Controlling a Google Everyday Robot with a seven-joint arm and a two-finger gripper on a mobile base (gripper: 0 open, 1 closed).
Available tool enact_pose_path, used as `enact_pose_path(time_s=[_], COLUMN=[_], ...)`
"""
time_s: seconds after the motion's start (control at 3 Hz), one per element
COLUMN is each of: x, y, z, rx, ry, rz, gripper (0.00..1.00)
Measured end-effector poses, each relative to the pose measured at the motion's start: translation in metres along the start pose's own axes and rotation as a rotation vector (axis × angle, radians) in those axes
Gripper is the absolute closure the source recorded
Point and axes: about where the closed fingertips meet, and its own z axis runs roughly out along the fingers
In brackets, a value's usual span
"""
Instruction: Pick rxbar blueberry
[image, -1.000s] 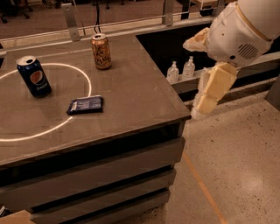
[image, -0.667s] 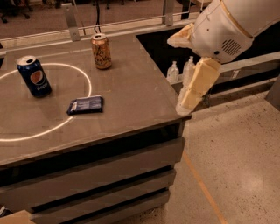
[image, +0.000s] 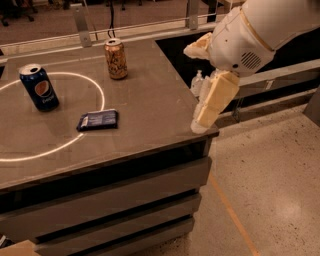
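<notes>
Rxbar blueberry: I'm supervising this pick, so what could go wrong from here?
The end effector hangs at the right edge of the table, so a low approach might clip it. The rxbar blueberry lies flat, so a grasp may slip or push it. A blue Pepsi can stands nearby: possible mix-up.

navy rxbar blueberry (image: 98, 120); cream pincer (image: 202, 123), table (image: 155, 100) edge

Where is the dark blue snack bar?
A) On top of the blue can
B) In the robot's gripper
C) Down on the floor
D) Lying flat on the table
D: the rxbar blueberry lies flat on the table, and the gripper hangs at the table's right edge, well apart from it.
</notes>
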Motion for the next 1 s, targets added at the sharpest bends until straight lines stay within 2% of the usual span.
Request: enact_pose_path(time_s=[0.67, 1.0], x=[-0.02, -0.035], y=[-0.024, -0.035], z=[0.069, 0.122], rx=[-0.056, -0.106], ry=[-0.089, -0.159], rz=[-0.041, -0.057], gripper=[0.0, 0.0])
